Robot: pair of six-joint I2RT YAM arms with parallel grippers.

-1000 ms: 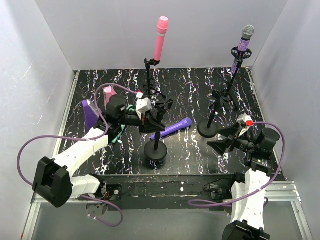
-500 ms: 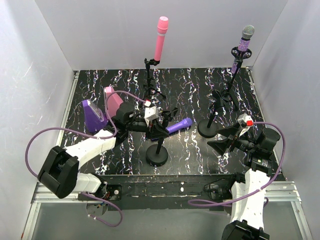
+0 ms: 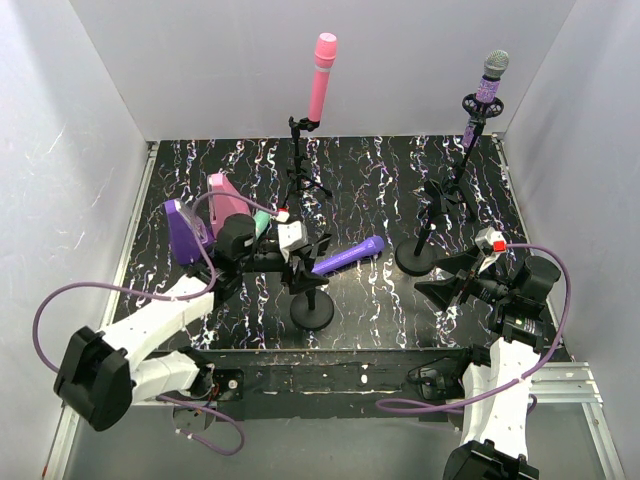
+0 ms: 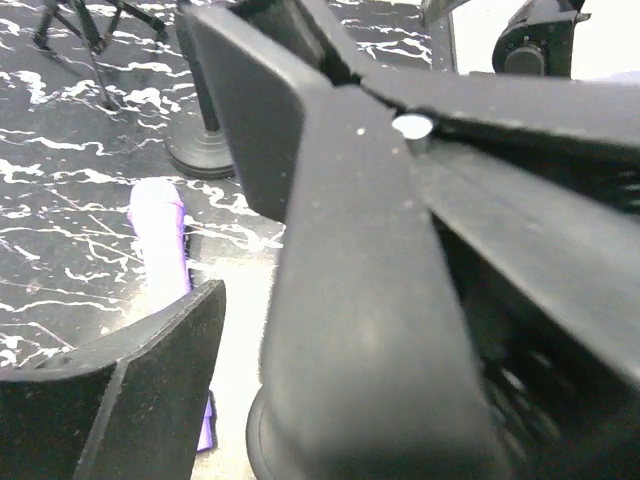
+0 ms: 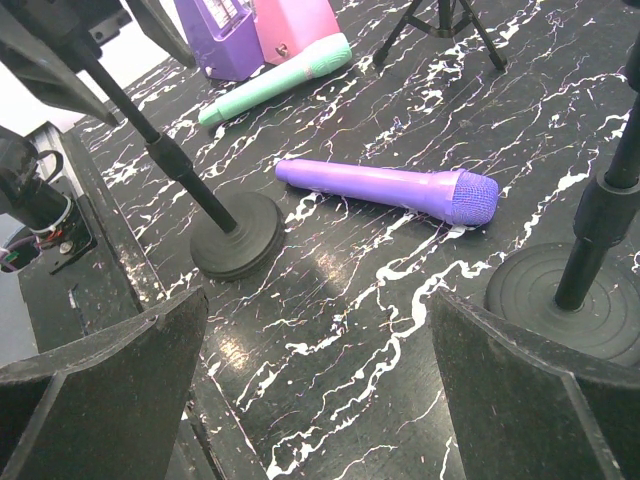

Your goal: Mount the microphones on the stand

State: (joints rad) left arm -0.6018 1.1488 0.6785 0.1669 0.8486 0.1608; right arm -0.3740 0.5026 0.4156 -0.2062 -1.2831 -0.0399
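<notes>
Purple microphone (image 3: 345, 255) lies unmounted beside the near stand (image 3: 313, 312). My left gripper (image 3: 310, 257), pinched shut a moment ago, now spreads, free to fetch it. My right gripper (image 3: 440, 280) gapes wide.

Purple microphone (image 5: 380, 185) against black table (image 5: 350, 300) veined white.

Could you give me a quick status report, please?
Left claw open at front stand. Right claw open, empty. Purple microphone and mint microphone flat on table, unmounted. Nothing in the way.
</notes>
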